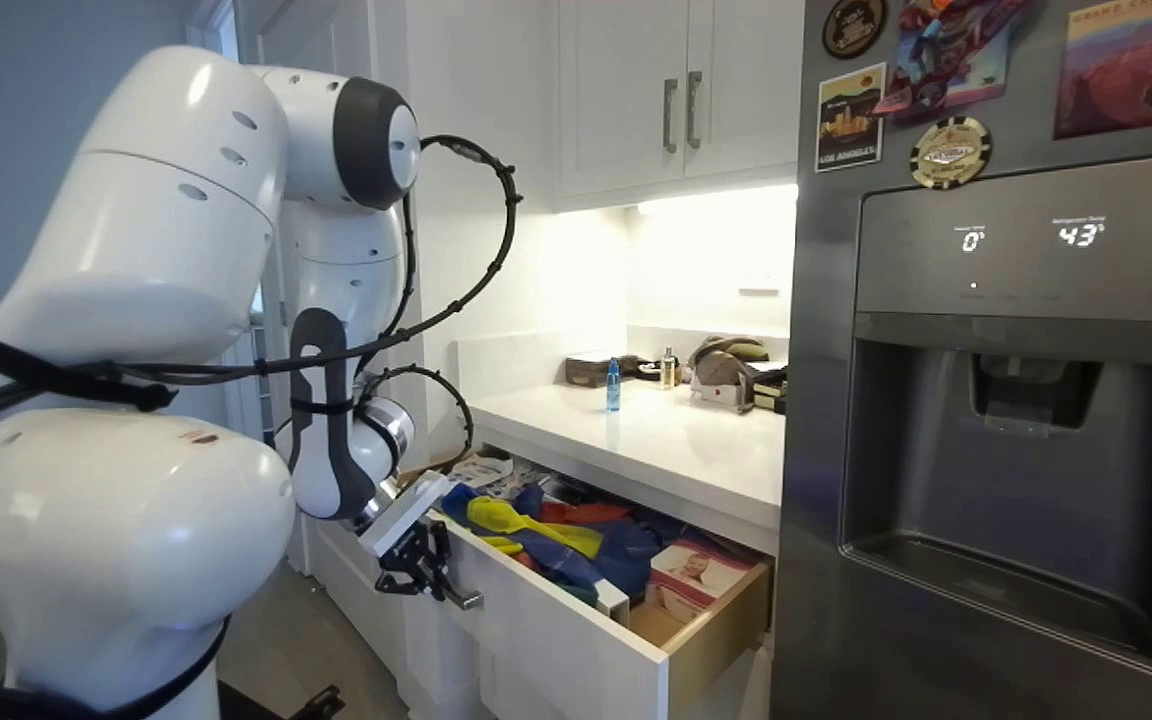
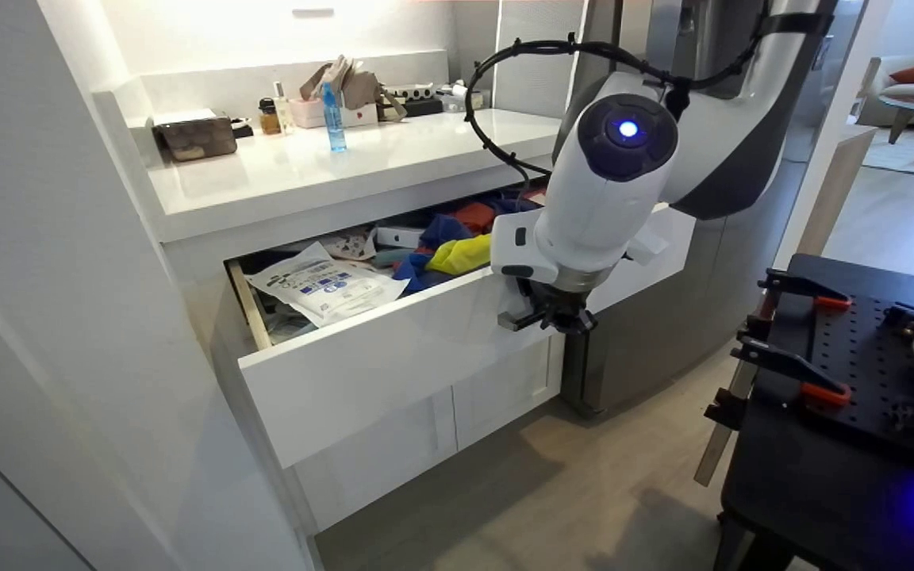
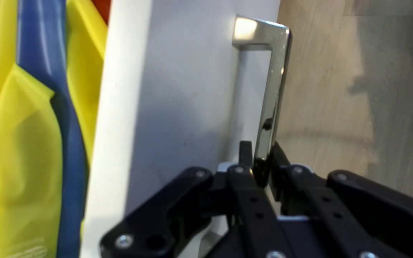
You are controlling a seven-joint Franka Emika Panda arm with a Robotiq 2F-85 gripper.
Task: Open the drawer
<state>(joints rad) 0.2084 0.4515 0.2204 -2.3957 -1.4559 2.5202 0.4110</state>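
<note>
The white drawer (image 1: 566, 640) is pulled out from under the counter, with its contents showing in both exterior views; its front also shows there (image 2: 362, 365). The drawer's shiny metal handle (image 3: 276, 71) stands out from the front in the wrist view. My gripper (image 3: 262, 157) has one black finger on each side of the handle, close against it, and appears shut on it. The inner finger sits between handle and drawer front. In an exterior view the gripper (image 1: 426, 565) is at the drawer front, with one handle end (image 1: 464, 600) sticking out past the fingers.
Yellow and blue items (image 1: 536, 530) and a white packet (image 2: 326, 285) lie in the drawer. Above it is a white counter (image 1: 576, 425) with a blue bottle (image 1: 613, 385). A fridge (image 1: 826, 450) stands beside the drawer. A black table (image 2: 790, 468) is near the arm.
</note>
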